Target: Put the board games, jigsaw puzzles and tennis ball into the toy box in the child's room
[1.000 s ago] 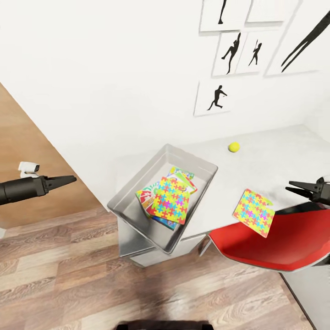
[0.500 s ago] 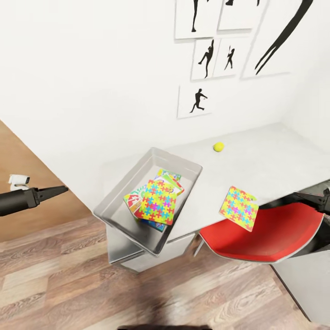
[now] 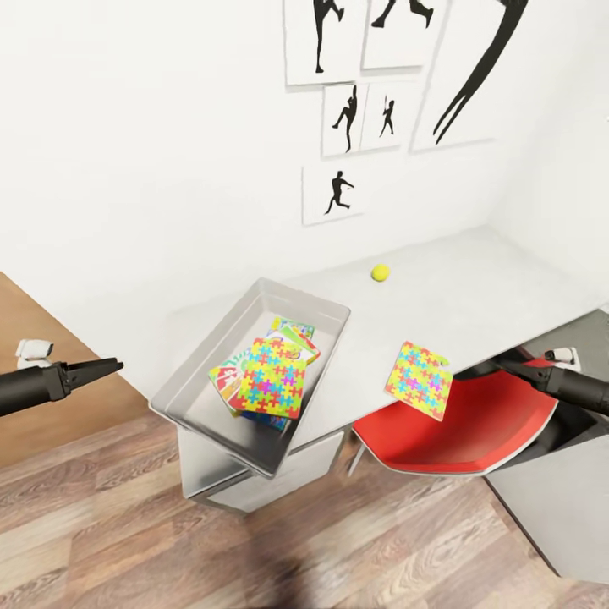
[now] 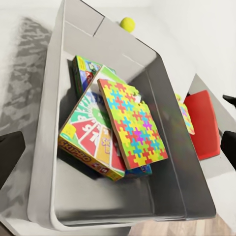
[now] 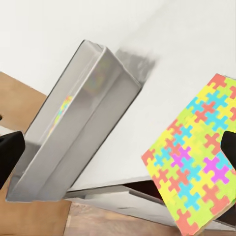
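We judge that most of the task is done and the step in hand is to fetch the two toys not yet in the toy box. In the head view the box sits left of centre on the table, with its near end hanging over the table edge. Inside it, the left wrist view shows one jigsaw puzzle lying tilted on top of the SKIP-BO game, with the green-edged game behind and a blue box edge underneath. The second jigsaw puzzle lies at the front edge of the table, right of centre, partly over the red chair. The tennis ball rests further up, near the wall. The right gripper is at the right side of the frame, near this puzzle but apart from it, holding nothing; we cannot tell if its fingers are apart or together. The left gripper is at the left edge, well apart from the box, its fingers apart and empty. The next move, in our view, calls for bringing the right gripper to the overhanging edge of the puzzle, where it can pinch the flat box.
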`<state>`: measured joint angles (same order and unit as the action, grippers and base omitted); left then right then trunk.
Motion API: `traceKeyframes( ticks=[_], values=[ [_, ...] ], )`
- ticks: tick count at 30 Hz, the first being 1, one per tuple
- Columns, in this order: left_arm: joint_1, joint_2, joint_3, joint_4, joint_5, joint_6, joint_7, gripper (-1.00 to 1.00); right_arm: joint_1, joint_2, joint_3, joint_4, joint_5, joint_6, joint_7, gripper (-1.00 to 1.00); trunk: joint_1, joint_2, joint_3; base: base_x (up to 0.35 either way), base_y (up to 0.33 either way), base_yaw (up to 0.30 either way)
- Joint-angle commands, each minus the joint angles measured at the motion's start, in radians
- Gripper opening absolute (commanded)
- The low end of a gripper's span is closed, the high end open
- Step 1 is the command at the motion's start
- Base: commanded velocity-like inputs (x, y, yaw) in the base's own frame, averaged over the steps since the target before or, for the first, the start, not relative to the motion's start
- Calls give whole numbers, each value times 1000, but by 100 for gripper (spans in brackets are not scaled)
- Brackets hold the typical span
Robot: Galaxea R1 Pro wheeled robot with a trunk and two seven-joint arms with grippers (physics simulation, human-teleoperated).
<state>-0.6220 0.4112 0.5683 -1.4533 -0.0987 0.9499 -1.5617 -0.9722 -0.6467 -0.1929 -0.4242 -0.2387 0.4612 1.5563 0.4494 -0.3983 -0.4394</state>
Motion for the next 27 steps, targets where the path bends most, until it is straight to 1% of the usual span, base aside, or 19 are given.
traceKeyframes(
  ticks=[1,2,3,4,8,9,14,20,27],
  values=[
    [1,0,1,-1,-10,8,-9,100,-1,10,0,-14,-1,11,3,100,1,-2,0,0,0,-49],
    [2,0,2,0,-10,6,-9,100,-1,19,0,-29,-1,13,3,100,1,-2,2,0,0,-44],
    [2,0,2,0,-10,6,-9,100,-1,19,0,-29,-1,13,3,100,1,-2,3,0,0,-44],
    [5,0,2,0,-10,4,-9,100,-1,34,0,-59,-1,18,3,100,1,-2,5,0,0,-51],
    [8,0,2,0,-9,1,-9,100,0,57,1,-121,-1,44,2,100,1,-2,11,0,0,-63],
    [8,0,2,0,-9,1,-9,100,0,57,1,-121,-1,44,2,100,1,-2,13,0,0,-69],
    [9,0,2,1,-12,-1,-9,100,0,79,0,-174,-1,74,1,100,1,-2,20,0,0,-81],
    [10,0,2,2,-12,-2,-9,100,0,90,0,-194,-1,85,1,100,1,-2,30,0,0,-99],
    [10,1,2,2,-13,-2,-9,100,0,93,0,-199,-1,87,1,100,1,-2,41,0,0,-107]
  ],
)
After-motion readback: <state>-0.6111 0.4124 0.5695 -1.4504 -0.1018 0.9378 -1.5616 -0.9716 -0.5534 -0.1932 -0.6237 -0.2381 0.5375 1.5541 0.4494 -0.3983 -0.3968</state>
